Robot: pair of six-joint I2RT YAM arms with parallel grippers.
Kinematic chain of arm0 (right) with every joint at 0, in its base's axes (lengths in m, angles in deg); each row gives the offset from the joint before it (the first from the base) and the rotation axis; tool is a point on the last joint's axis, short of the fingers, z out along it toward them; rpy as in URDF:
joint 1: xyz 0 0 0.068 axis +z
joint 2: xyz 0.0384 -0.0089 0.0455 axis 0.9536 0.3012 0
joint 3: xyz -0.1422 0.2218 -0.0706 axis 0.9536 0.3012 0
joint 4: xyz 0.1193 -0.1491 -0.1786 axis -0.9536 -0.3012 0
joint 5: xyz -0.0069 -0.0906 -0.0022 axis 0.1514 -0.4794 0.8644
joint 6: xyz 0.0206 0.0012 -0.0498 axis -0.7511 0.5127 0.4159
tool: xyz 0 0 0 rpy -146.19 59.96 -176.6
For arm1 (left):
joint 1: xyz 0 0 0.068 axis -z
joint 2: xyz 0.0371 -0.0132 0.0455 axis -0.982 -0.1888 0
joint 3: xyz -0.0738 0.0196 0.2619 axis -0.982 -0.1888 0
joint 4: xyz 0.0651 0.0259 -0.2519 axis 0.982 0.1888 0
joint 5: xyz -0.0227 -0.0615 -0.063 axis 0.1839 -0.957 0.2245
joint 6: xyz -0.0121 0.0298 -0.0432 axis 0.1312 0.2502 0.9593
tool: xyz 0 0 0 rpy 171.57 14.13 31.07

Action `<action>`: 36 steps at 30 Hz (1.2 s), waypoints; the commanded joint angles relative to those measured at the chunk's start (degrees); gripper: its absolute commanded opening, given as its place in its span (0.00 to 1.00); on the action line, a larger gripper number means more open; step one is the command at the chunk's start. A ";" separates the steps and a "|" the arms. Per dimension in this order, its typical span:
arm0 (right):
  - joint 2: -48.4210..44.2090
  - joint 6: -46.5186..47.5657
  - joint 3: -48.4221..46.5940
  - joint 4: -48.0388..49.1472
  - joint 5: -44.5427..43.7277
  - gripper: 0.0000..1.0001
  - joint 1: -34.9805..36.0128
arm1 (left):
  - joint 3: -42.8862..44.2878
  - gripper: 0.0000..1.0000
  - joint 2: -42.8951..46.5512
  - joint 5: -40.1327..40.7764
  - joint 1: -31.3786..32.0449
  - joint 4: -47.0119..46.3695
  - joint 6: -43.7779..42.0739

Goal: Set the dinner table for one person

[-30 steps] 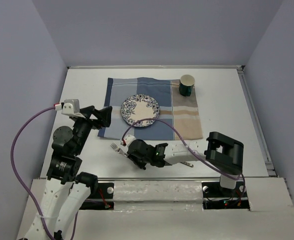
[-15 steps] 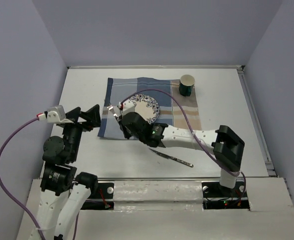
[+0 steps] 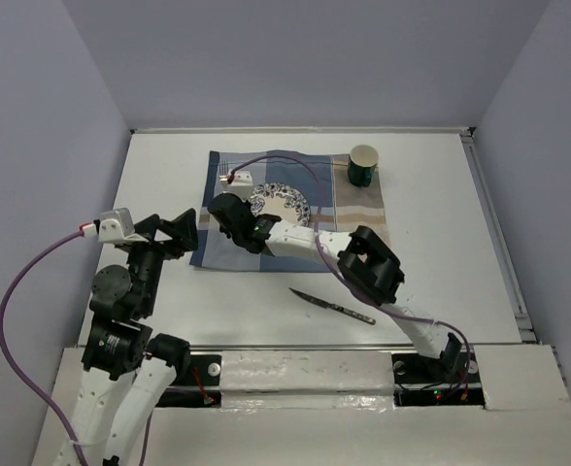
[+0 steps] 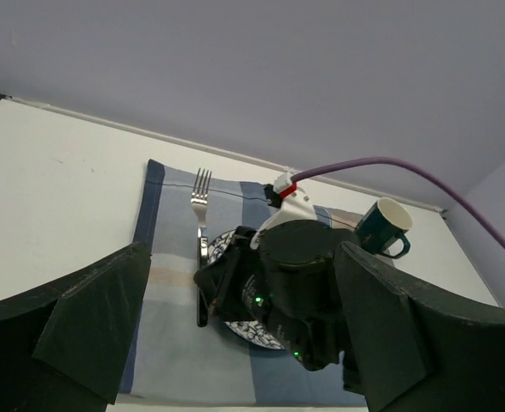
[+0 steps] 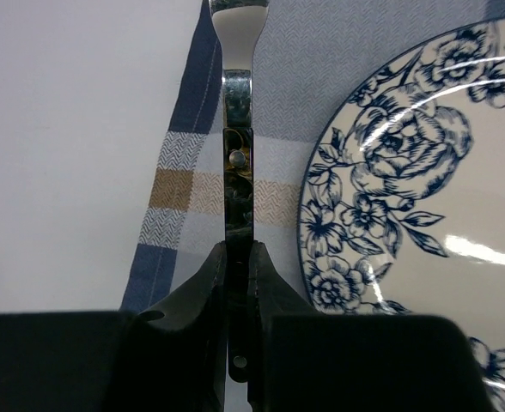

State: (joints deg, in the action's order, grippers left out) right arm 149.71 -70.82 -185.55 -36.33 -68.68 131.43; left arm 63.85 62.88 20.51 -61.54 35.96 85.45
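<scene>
A silver fork (image 4: pixel 201 196) is held lengthwise above the blue-and-tan placemat (image 3: pixel 353 233), just left of the blue-flowered plate (image 3: pixel 284 209), tines toward the far edge. My right gripper (image 3: pixel 225 209) is shut on the near end of its dark handle (image 5: pixel 238 129); in the right wrist view the fingers (image 5: pixel 203 283) flank the handle, with the plate (image 5: pixel 424 197) to the right. My left gripper (image 3: pixel 190 231) hangs open and empty over the white dinner table (image 3: pixel 441 243), just off the placemat's left edge, facing the right gripper (image 4: pixel 214 283).
A dark green mug (image 3: pixel 362 166) stands on the placemat's far right corner. A knife (image 3: pixel 332 306) lies on the bare table near the front edge, right of centre. The right arm stretches over the placemat's near part.
My right arm has carried the fork from the table's front edge up over the placemat, holding it left of the plate. The left arm has drawn back slightly to the left.
</scene>
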 commanded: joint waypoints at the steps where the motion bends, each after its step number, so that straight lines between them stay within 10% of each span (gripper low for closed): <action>1: 3.79 -8.69 -9.38 -1.28 -3.56 0.00 0.63 | 0.02 0.99 0.92 1.05 1.31 -2.20 -1.06; 15: 13.20 -14.50 -16.68 -5.15 -1.18 0.00 0.10 | 0.02 0.99 1.36 1.76 2.98 -2.11 -1.23; 21: 13.20 -13.63 -16.59 -5.41 -0.48 0.48 0.10 | 0.02 0.99 1.35 1.76 2.98 -2.02 -1.15; 27: 7.06 -8.18 -14.76 -4.27 4.79 0.62 0.10 | 0.02 0.99 1.71 2.20 2.81 -1.93 -1.41; 31: -7.13 -2.30 -5.29 -0.60 10.75 0.62 0.10 | -0.06 0.99 1.88 2.29 2.81 -1.93 -1.41; 36: -31.40 9.38 29.00 1.89 15.24 0.60 0.10 | 0.02 0.99 2.32 1.58 2.81 -2.20 -1.50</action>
State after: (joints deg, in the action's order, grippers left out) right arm 138.43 -72.03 -174.36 -39.65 -57.42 131.62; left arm 63.85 64.12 21.91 -58.87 36.05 85.00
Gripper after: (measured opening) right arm 0.607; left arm 0.989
